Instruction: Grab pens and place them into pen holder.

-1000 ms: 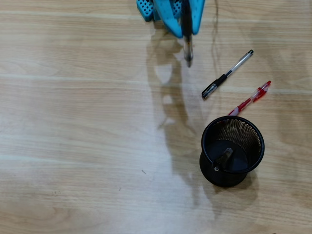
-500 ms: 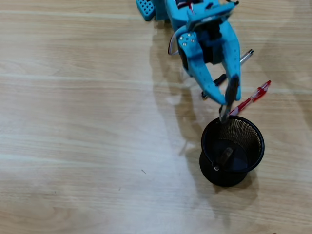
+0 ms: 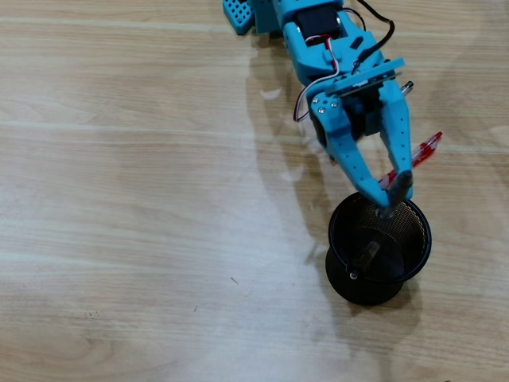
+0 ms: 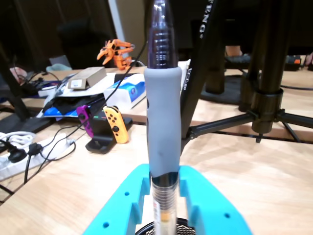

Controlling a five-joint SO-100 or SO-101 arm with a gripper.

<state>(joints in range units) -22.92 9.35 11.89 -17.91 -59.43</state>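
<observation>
The blue gripper (image 3: 391,197) was clamped on a grey-grip pen (image 4: 163,127), holding it upright over the rim of the black mesh pen holder (image 3: 417,239), seemingly to drop it in beside one pen (image 3: 367,257) already inside.

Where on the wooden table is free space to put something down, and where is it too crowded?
Free: the light wooden table left of the round black wire-mesh pen holder and the blue robot arm, and the strip below the holder. Crowded: the upper right, where the pincer holds a grey-grip pen over the holder beside the red-and-clear pen.
</observation>
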